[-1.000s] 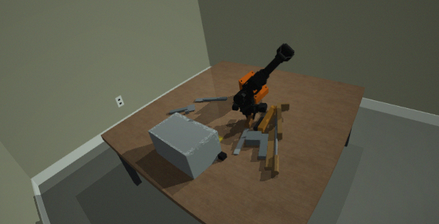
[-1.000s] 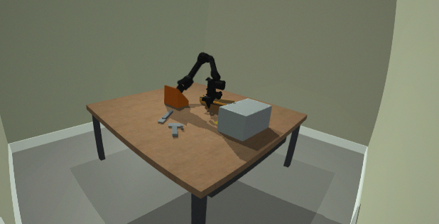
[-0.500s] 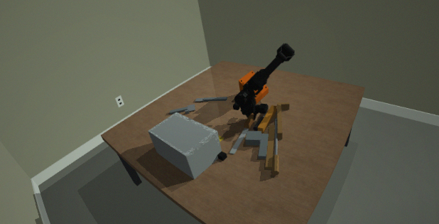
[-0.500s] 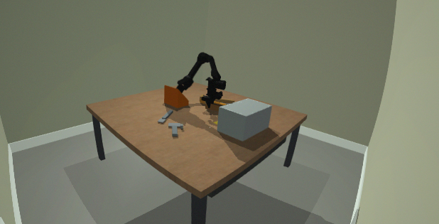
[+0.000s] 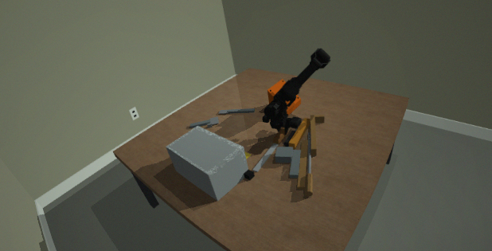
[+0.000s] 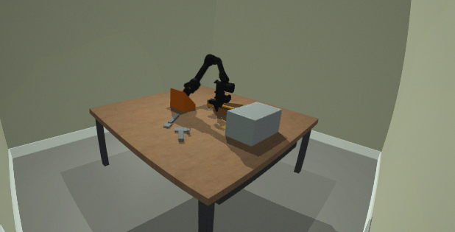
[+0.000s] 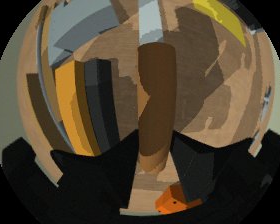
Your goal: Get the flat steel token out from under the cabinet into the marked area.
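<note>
My gripper [image 5: 283, 131] [image 6: 217, 109] [image 7: 152, 132] is shut on the brown handle of a tool with a flat pale steel blade [image 5: 264, 159] [image 7: 150, 22]. The blade points away from the fingers, its far end in front of the cabinet's right side in the top view. Whether the tool touches the table is unclear. The grey cabinet [image 5: 207, 153] [image 6: 253, 124] stands on the table. Part of the yellow marked area [image 5: 247, 155] [image 6: 223, 127] [image 7: 222, 19] shows beside it. The steel token is not visible.
A small black block [image 5: 249, 174] sits by the cabinet corner. Right of the blade lie a grey angular piece [image 5: 294, 164] [image 7: 86, 25], a yellow-orange bar [image 5: 299, 134] [image 7: 68, 100] and a black bar [image 7: 99, 105]. Two grey tools [image 5: 236, 111] [image 6: 181, 135] lie on the other side.
</note>
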`<state>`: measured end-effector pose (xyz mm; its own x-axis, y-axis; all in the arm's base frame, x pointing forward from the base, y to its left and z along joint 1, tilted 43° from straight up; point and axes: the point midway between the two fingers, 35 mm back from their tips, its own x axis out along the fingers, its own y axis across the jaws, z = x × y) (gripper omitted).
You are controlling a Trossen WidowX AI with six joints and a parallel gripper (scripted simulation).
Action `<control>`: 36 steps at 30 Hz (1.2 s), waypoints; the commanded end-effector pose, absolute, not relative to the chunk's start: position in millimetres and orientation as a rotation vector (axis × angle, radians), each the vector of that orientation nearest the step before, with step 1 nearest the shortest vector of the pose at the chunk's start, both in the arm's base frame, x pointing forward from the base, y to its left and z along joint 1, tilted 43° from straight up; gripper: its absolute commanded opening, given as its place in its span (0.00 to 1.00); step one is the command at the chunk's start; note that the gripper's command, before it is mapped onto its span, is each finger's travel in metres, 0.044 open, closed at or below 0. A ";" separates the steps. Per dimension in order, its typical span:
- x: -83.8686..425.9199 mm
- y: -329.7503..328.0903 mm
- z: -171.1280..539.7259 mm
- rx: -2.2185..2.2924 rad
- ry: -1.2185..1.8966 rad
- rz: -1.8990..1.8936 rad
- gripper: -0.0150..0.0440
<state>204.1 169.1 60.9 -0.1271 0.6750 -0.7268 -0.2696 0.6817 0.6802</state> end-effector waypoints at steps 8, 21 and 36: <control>205.1 170.2 63.6 0.411 1.523 0.778 0.25; 204.7 171.9 65.6 0.480 1.563 0.709 0.25; 202.7 173.7 66.3 0.523 1.593 0.668 0.43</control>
<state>202.7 173.7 66.3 -0.1283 0.6751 -0.7265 -0.0455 0.7278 0.6843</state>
